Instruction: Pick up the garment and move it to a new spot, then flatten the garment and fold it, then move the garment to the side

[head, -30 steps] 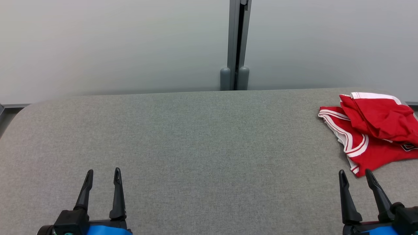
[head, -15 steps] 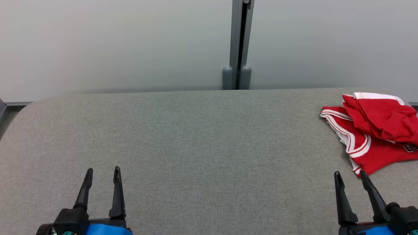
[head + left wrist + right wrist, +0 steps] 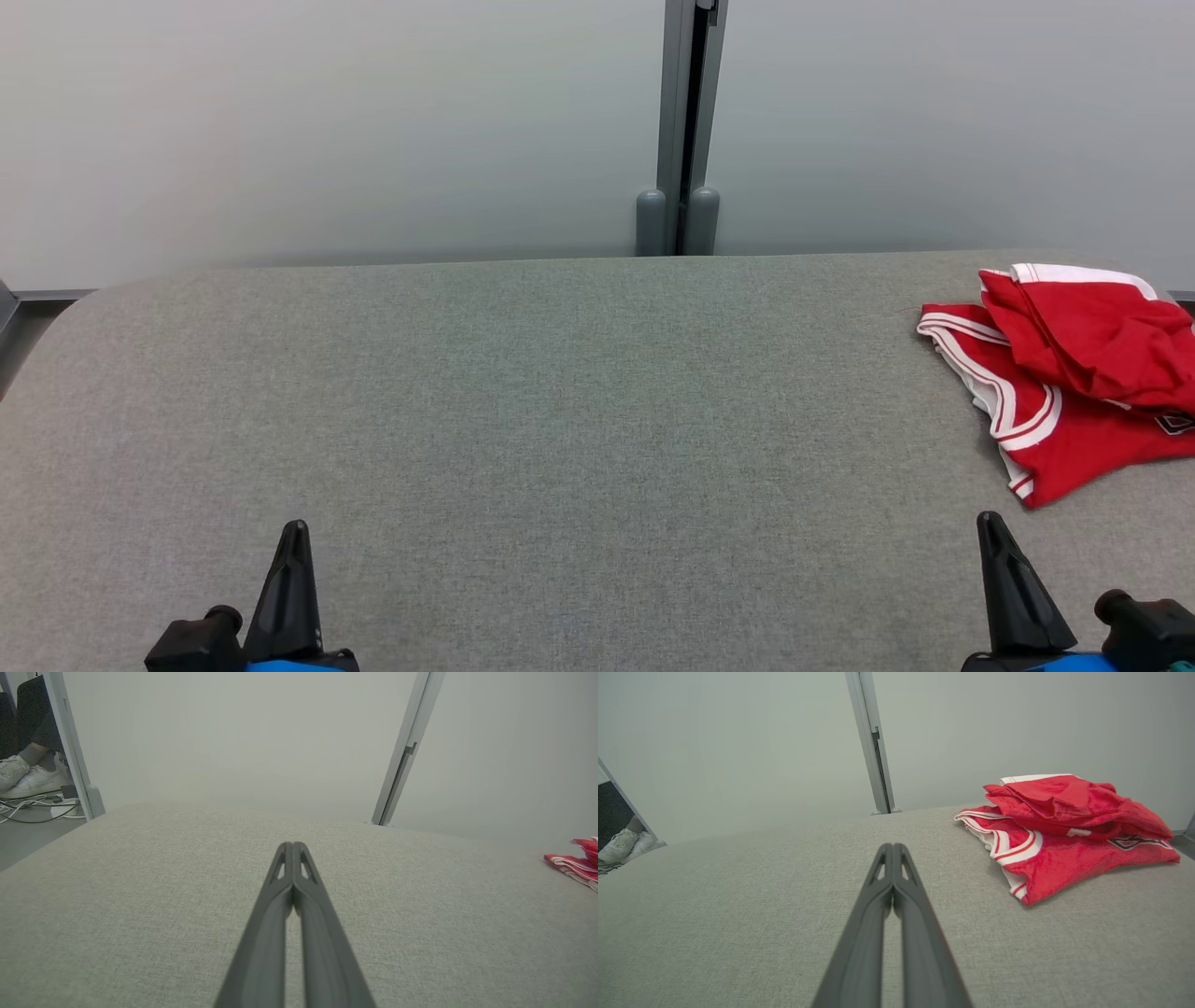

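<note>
A grey fabric-covered tabletop (image 3: 560, 420) stretches out before us, backed by pale frosted panels (image 3: 327, 121). At the far left, the left wrist view lets us look past the tabletop's rounded corner to the floor (image 3: 32, 835), where a person's white shoes (image 3: 25, 777) rest beside some loose cables (image 3: 32, 812). Next, at the lower left of the head view, we find the left claw (image 3: 296, 530) by the near edge of the tabletop. Its two dark fingers are pressed together into a single point and grip nothing, and its own wrist view shows the tips meeting over bare fabric. In the middle, a grey post (image 3: 686, 121) divides the panels and comes down behind the tabletop's far edge. Further right, at the lower right of the head view, the right claw (image 3: 991, 523) likewise has its fingers together, empty, pointing away from us. The garment (image 3: 1074, 373), red with white-and-red striped trim, lies in a crumpled heap at the far right of the tabletop. The head view's right edge cuts off part of it. It sits ahead of the right claw and to its right without touching it, and well apart from the left claw. In the right wrist view we see one layer bunched on top of another, with a dark emblem on the lower layer.
</note>
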You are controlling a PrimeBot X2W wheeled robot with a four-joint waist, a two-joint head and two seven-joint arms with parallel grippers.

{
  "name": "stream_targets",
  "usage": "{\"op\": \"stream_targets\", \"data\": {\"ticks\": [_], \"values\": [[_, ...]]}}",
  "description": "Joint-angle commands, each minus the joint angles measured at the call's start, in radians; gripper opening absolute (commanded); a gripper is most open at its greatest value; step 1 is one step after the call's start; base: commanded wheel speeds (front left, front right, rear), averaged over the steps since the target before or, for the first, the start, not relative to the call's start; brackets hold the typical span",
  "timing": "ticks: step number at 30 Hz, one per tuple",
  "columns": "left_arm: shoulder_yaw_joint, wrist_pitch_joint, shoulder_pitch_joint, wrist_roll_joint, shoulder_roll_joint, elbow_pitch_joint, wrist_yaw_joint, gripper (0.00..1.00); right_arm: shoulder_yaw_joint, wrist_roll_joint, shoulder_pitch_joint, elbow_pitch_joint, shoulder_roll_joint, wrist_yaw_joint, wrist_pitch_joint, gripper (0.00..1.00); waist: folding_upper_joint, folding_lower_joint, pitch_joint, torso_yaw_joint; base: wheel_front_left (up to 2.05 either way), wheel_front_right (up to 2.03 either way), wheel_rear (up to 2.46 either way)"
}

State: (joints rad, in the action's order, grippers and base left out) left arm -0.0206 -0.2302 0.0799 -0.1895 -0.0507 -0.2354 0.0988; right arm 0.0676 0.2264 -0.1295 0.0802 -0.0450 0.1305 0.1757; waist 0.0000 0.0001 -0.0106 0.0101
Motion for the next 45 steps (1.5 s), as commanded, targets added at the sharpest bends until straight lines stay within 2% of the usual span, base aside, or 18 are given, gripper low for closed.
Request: {"op": "stream_targets", "data": {"ticks": [1, 20, 45], "values": [[-0.009, 0.007, -0.030, -0.036, -0.002, 0.011, 0.002, 0.00, 0.000, 0.038, 0.015, -0.011, -0.006, 0.000, -0.006, 0.00, 0.0000, -0.0001, 0.000, 0.000, 0.00, 0.00, 0.00], [-0.026, 0.091, -0.070, -0.400, -0.001, 0.013, 0.010, 0.00, -0.003, 0.403, 0.077, 0.034, -0.019, 0.000, -0.069, 0.00, 0.0000, -0.0001, 0.002, -0.002, 0.00, 0.00, 0.00], [-0.051, 0.178, -0.115, -0.751, -0.001, 0.006, 0.019, 0.00, 0.002, 0.751, 0.135, 0.077, -0.024, 0.000, -0.135, 0.00, 0.0000, -0.0001, 0.005, -0.004, 0.00, 0.00, 0.00]]}}
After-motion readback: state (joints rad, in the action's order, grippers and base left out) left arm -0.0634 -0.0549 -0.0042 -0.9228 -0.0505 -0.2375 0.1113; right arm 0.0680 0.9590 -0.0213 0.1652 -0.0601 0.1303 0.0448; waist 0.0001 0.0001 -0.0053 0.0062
